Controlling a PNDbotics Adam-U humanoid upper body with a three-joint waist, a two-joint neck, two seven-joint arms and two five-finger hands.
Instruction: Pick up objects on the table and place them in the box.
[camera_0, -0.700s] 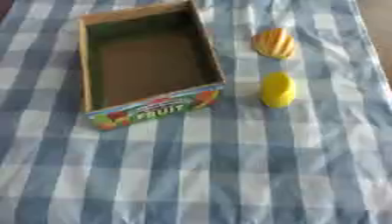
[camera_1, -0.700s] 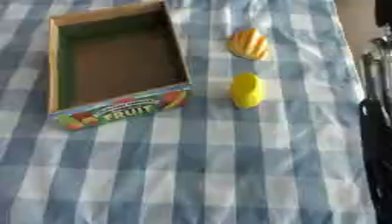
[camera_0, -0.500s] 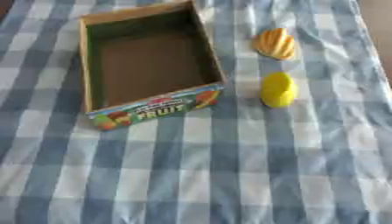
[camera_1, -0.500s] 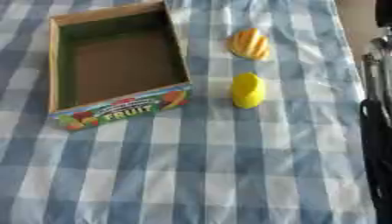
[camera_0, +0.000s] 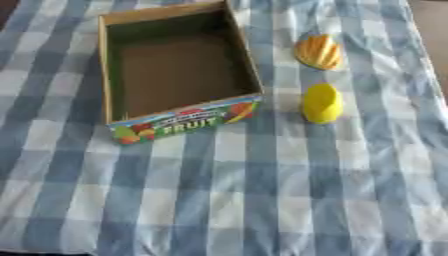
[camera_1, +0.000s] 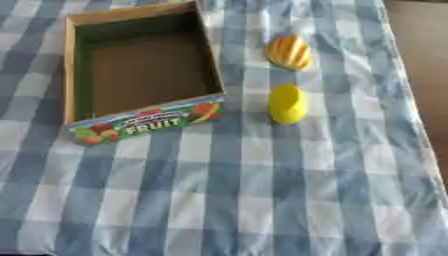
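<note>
An open cardboard box (camera_0: 112, 70) with "FRUIT" printed on its front wall stands at the upper left of the table, and its inside looks empty. To its right lies a yellow cup-shaped object (camera_0: 322, 103) on the cloth. Beyond that, further back, lies an orange ridged object (camera_0: 318, 51). Both are outside the box, about a hand's width from its right wall. Neither of my hands shows in either view.
A blue and white checked cloth (camera_0: 262, 190) covers the table. The cloth's right edge (camera_1: 418, 115) runs down the right side of the right eye view, with brown floor beyond it.
A black arm that stood along the right edge of the right eye view is gone from the picture. The box and both objects have not moved.
</note>
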